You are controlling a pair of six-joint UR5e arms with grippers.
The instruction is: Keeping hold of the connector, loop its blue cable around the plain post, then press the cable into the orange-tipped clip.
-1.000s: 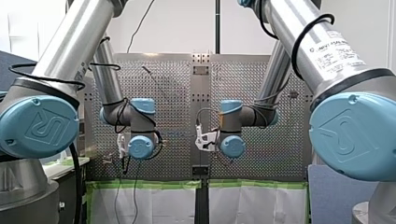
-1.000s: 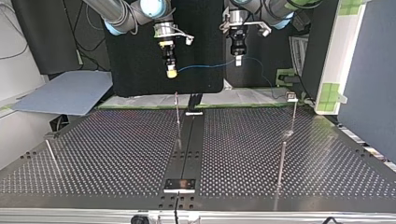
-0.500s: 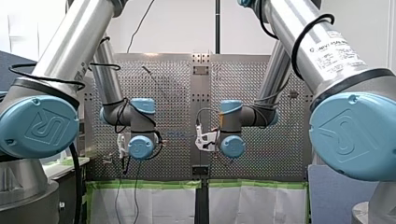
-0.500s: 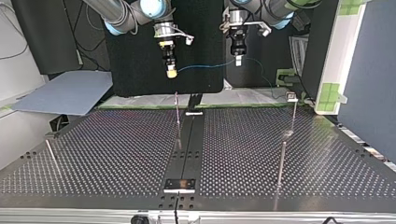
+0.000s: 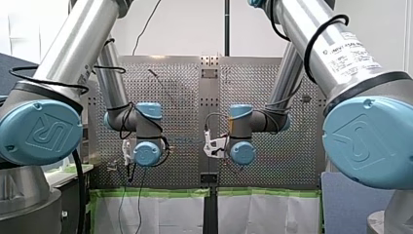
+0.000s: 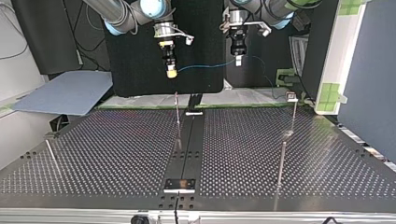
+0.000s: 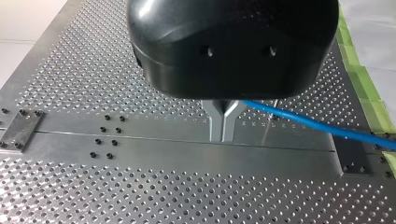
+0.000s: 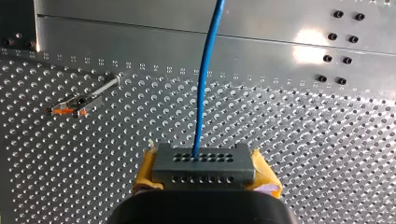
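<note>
Over the counter (image 5: 272, 97), my left arm (image 5: 147, 153) hung left of the centre strip (image 5: 209, 97); my right arm (image 5: 242, 152) hung just right of it, wrists level.

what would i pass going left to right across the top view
leaning rod → my right claw → blue cable → my left claw → clip-topped post
</note>
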